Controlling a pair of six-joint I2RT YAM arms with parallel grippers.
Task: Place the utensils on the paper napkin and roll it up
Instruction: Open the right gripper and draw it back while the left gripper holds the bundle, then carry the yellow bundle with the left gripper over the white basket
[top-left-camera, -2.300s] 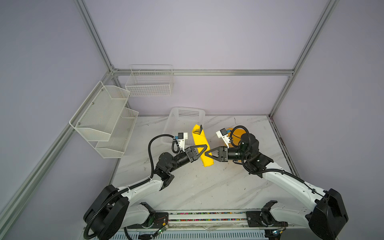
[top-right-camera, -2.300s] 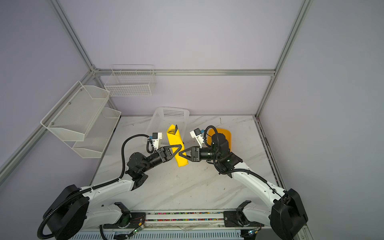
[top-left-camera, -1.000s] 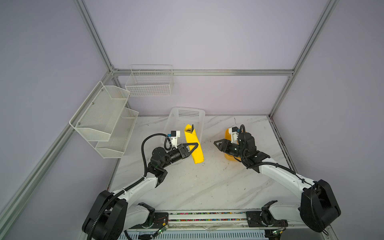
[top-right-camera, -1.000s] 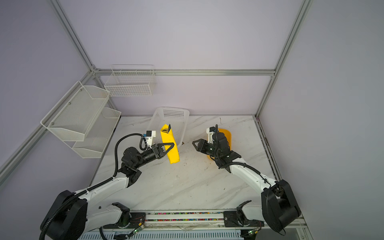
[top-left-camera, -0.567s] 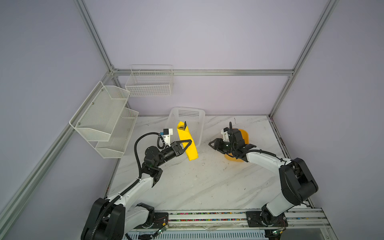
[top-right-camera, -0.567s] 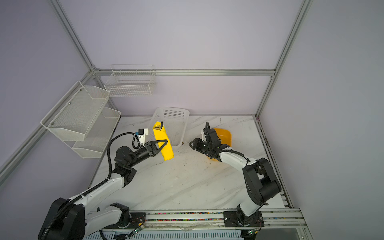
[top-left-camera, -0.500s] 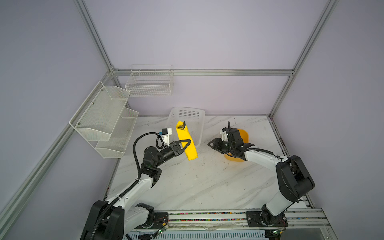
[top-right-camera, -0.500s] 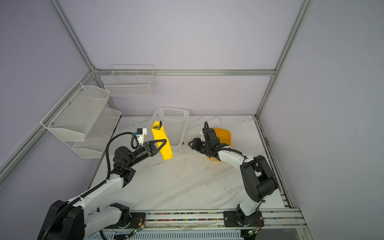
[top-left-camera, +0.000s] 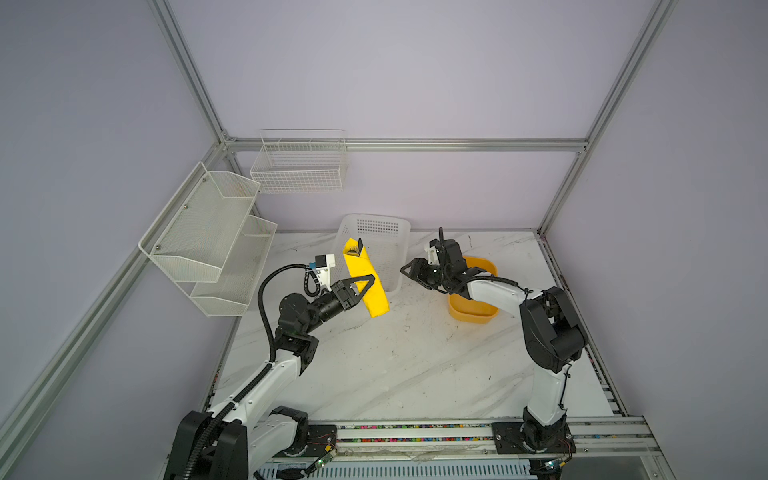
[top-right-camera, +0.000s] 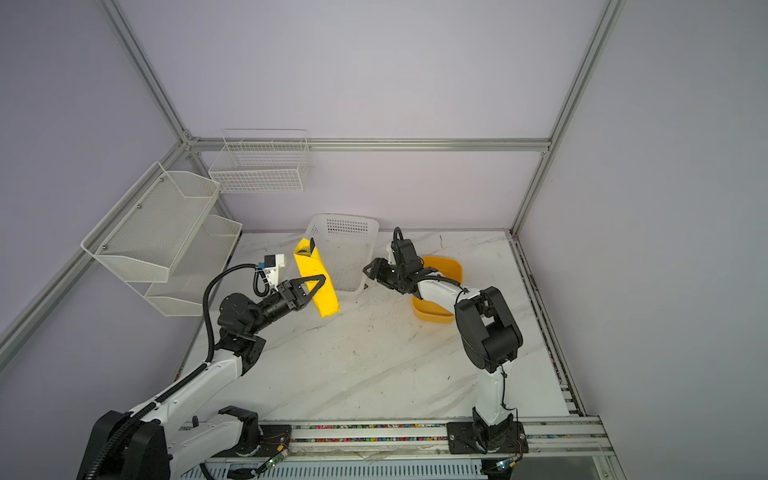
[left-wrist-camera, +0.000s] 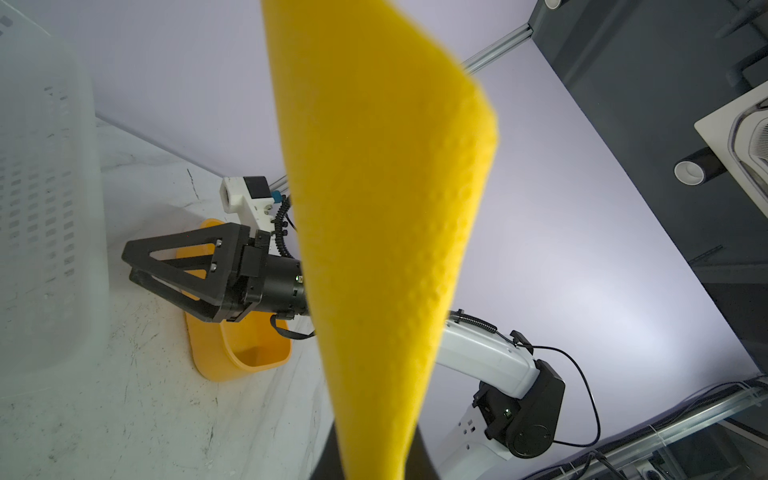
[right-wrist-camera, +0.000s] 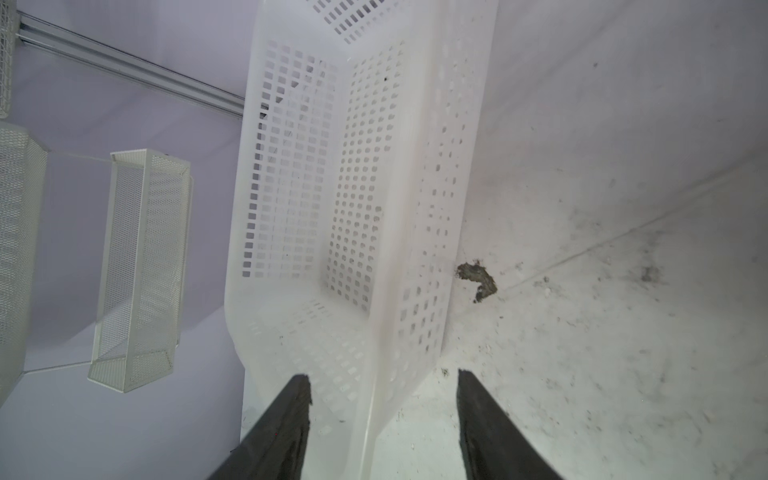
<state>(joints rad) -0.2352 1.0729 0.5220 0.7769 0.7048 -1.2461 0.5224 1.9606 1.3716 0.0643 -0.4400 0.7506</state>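
The paper napkin (top-left-camera: 358, 266) (top-right-camera: 309, 266) is a bright yellow roll held tilted in the air, over the front left part of the white basket as seen from above. My left gripper (top-left-camera: 368, 284) (top-right-camera: 320, 282) is shut on its middle. The utensils are wrapped inside; only a dark tip (top-left-camera: 360, 244) pokes out of the roll's upper end. In the left wrist view the napkin (left-wrist-camera: 382, 208) fills the centre and hides my left gripper (left-wrist-camera: 376, 465). My right gripper (top-left-camera: 409, 270) (top-right-camera: 370, 268) (left-wrist-camera: 137, 262) is open and empty, right of the basket. In the right wrist view its fingers (right-wrist-camera: 291, 415) frame the basket's near corner.
A white perforated basket (top-left-camera: 388, 232) (right-wrist-camera: 353, 187) stands at the back of the marble table. An orange-yellow tub (top-left-camera: 473, 309) (left-wrist-camera: 241, 357) sits under the right forearm. White mesh shelves (top-left-camera: 208, 232) and a wire basket (top-left-camera: 299, 166) hang on the walls at the left.
My left gripper has carried the napkin roll left and back, over the front left part of the basket as seen from above. My right gripper has left the roll, swung toward the basket's right corner and opened wider.
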